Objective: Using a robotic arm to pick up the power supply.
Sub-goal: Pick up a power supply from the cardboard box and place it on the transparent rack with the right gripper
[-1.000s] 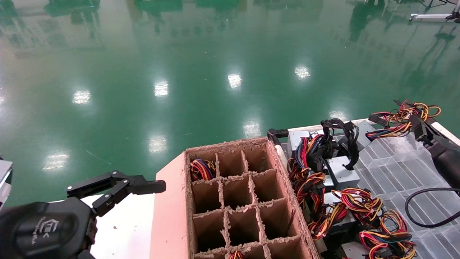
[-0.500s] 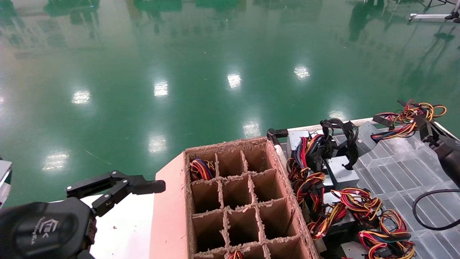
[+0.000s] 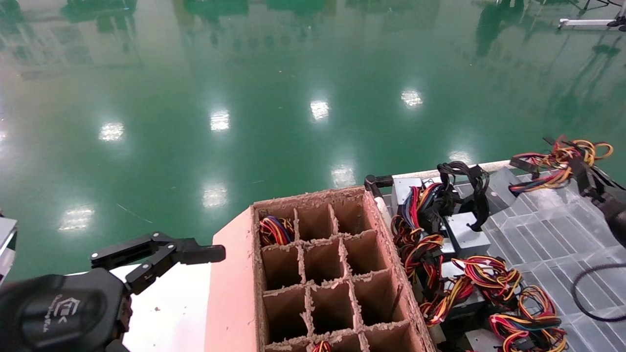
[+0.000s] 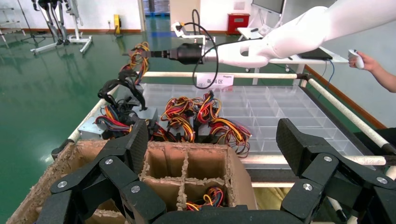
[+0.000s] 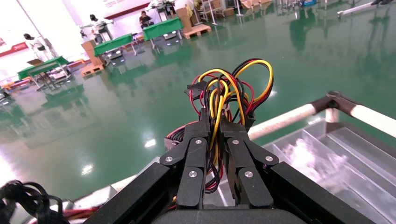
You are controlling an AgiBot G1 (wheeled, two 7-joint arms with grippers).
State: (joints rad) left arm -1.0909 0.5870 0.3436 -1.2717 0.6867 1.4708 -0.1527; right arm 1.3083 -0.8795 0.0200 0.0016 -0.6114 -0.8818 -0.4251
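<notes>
The right gripper (image 5: 215,135) is clamped on the coloured wires (image 5: 229,93) of a power supply (image 3: 499,183), holding the bundle up over the far right corner of the clear divided tray (image 3: 547,234). The grey box itself lies tilted at the tray's far edge. The left gripper (image 4: 210,149), jaws spread wide, hangs idle beside the cardboard carton (image 3: 376,215)'s left side.
</notes>
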